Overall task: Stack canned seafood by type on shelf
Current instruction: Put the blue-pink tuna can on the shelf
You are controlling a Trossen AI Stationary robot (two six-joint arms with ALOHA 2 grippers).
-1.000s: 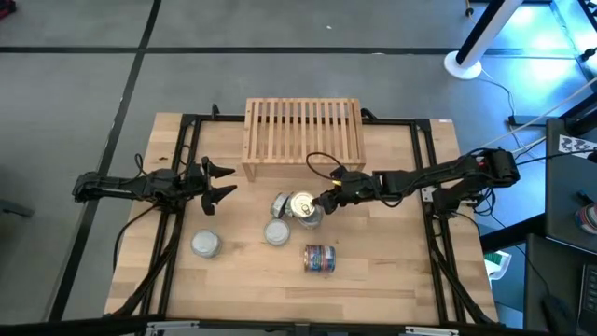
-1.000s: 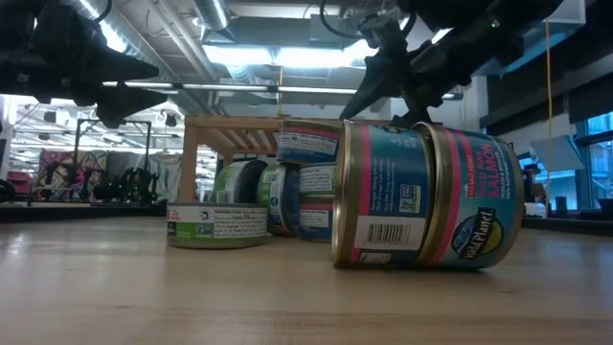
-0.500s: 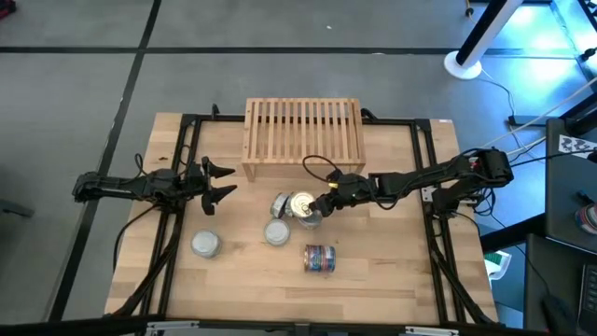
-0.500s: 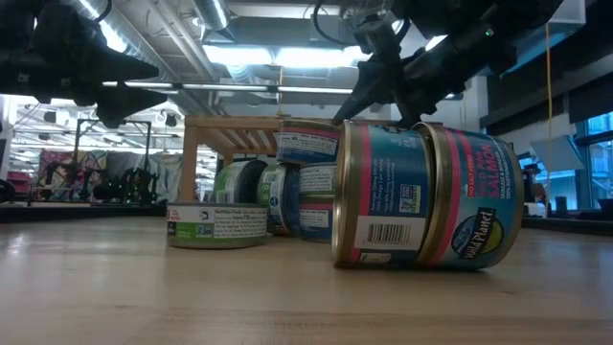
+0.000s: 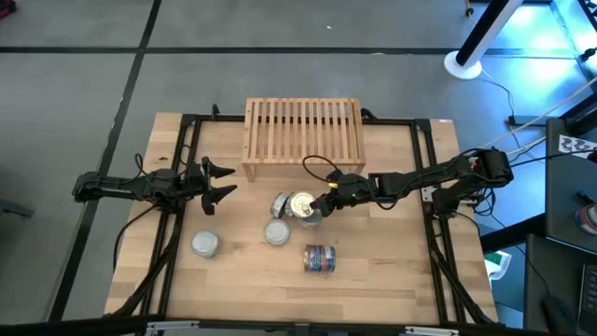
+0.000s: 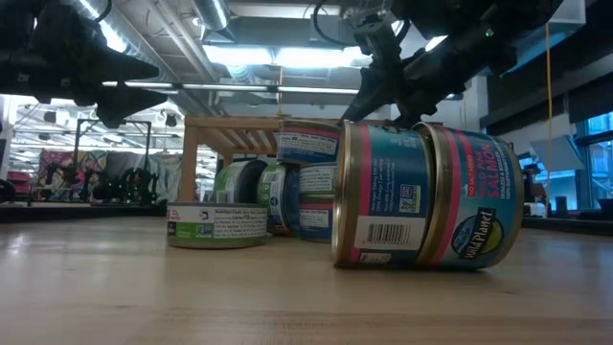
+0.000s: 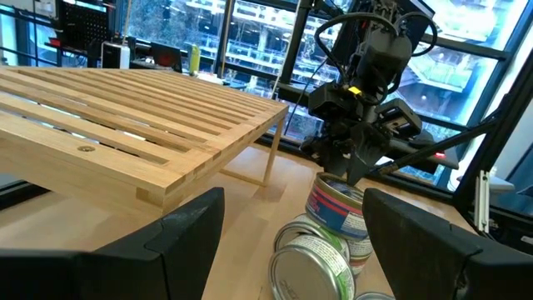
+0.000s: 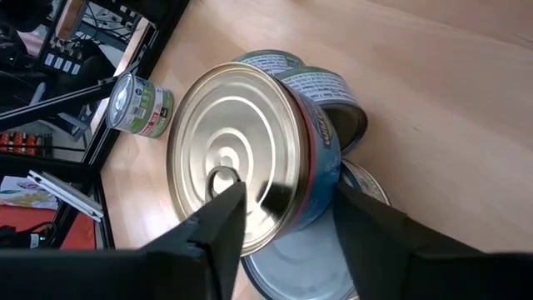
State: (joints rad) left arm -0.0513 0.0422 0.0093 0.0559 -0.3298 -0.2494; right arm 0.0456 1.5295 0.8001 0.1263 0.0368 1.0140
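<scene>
Open counter (image 5: 392, 252) right of the toppled tin (image 5: 320, 259); clustered tins (image 5: 291, 217) and right end effector (image 5: 318, 205) crowding the shelf (image 5: 303, 133) front.

In the low view the shelf (image 6: 233, 134) is mostly hidden behind tins, and the nearest lying tin (image 6: 426, 196) blocks the right gripper's fingertips.

A light wooden tabletop (image 5: 373, 280) is set on a grey floor (image 5: 75, 84) crossed by dark lines, and a white stand base (image 5: 462, 63) is seen near blue-lit ground. Overhead, bright strip lights (image 6: 278, 56) and ducting are shown beneath the ceiling. Large windows (image 7: 250, 33) are seen beyond the table.
</scene>
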